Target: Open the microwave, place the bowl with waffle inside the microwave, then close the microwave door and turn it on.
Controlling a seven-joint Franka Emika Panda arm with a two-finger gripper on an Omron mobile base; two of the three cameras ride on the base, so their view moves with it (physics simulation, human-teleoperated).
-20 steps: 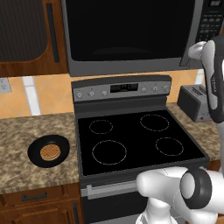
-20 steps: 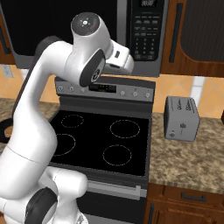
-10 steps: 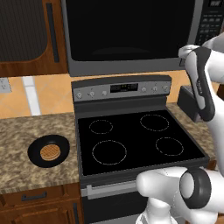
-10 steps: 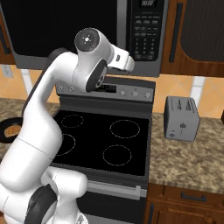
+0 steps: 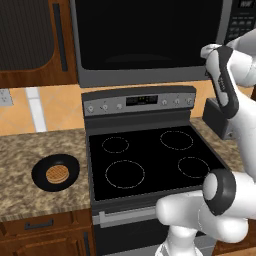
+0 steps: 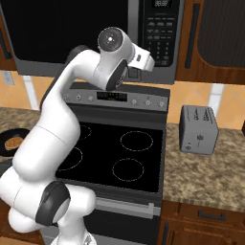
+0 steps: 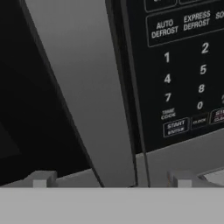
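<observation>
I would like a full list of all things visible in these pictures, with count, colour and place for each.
microwave: one, dark grey with black glass, above the stove, shut
microwave door: one, grey frame, close before the hand
keypad: one, black, right end of the microwave
stove: one, black top
bowl: one, black, counter left of the stove
waffle: one, golden-brown, inside the bowl
toaster: one, grey, counter right of the stove
cabinets: brown wood, beside the microwave
gripper: one, light grey tips apart, near the door's right edge
</observation>
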